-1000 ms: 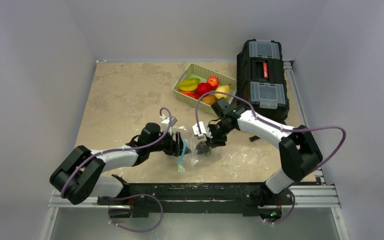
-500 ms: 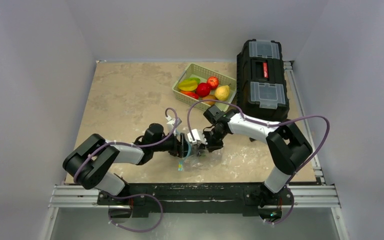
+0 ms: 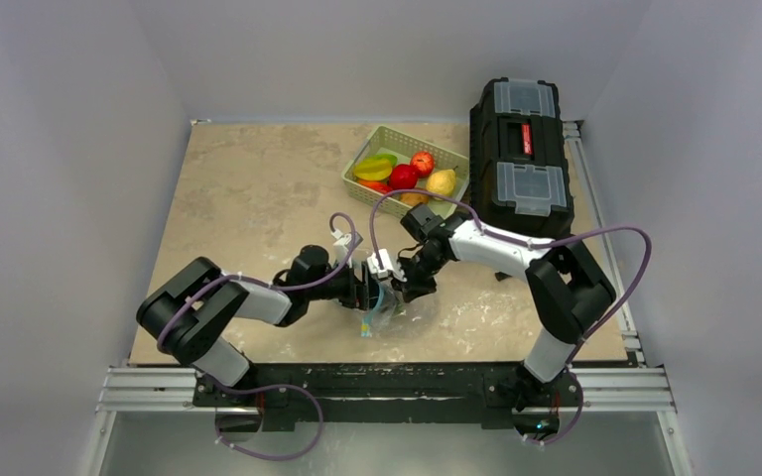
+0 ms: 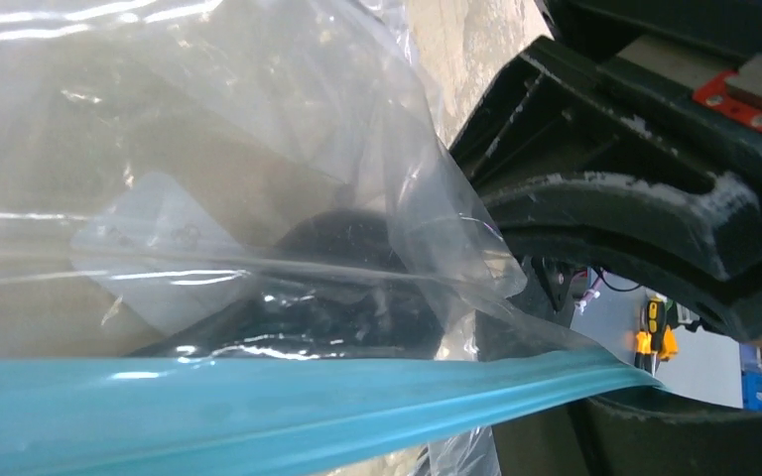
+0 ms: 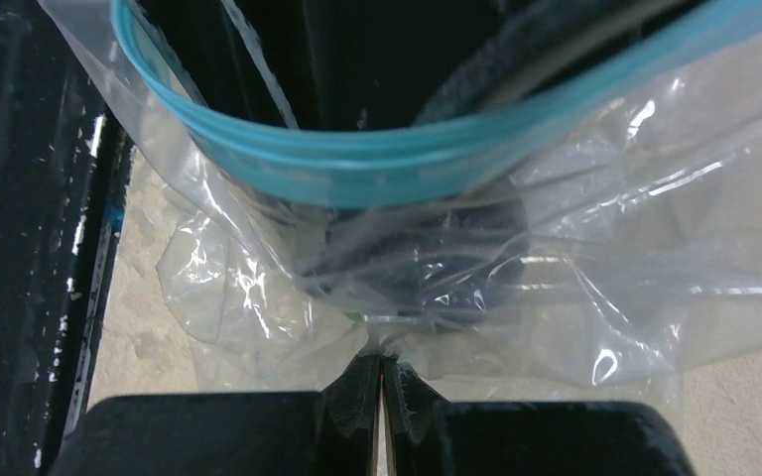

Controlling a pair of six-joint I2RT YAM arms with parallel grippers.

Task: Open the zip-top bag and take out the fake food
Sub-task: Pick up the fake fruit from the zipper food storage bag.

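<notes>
The zip-top bag (image 3: pixel 389 309), clear with a teal zip strip, hangs bunched between my two grippers near the table's front. My left gripper (image 3: pixel 370 290) holds it at the zip edge; in the left wrist view the strip (image 4: pixel 258 407) runs right across the jaw area and hides the fingers. My right gripper (image 3: pixel 404 288) is shut on a pinch of the bag's clear plastic (image 5: pixel 382 359) below the strip (image 5: pixel 357 164), whose mouth gapes open. One dark piece of fake food (image 5: pixel 437 273) sits inside the bag and also shows in the left wrist view (image 4: pixel 347 248).
The pale green basket (image 3: pixel 365 152) at the back holds several fake fruits (image 3: pixel 404 177), red, yellow and green. A black toolbox (image 3: pixel 521 149) stands to its right. The table's front rail lies just below the bag.
The two grippers have come closer together: the left moved right, the right moved left. The bag is now bunched tighter between them.
</notes>
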